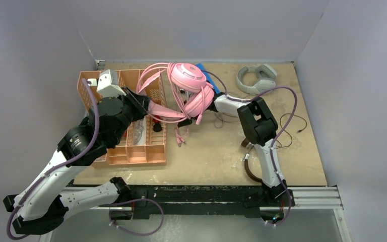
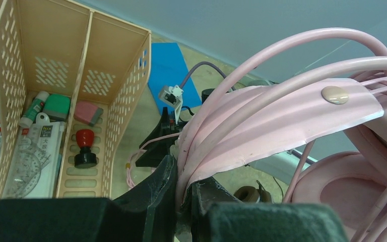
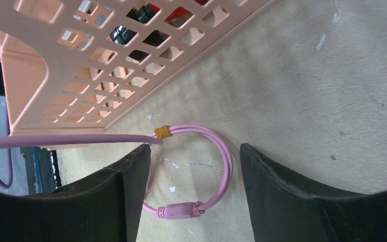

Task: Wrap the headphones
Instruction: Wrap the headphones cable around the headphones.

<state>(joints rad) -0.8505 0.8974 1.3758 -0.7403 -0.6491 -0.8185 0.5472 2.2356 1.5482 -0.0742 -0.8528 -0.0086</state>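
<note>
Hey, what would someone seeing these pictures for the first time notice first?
The pink headphones are held up mid-table, with the left gripper pinched on their pink headband. At the left of the top view sits a peach organizer basket of stationery, and the right gripper hangs open over the cable's plug end on the table.

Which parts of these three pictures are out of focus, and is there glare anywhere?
Top view: even light, everything sharp. Left wrist view: the left tool, shut on the pink headband, is blurred; the strap button shines faintly. Right wrist view: the open right tool is soft; the plug beneath is sharp.
</note>
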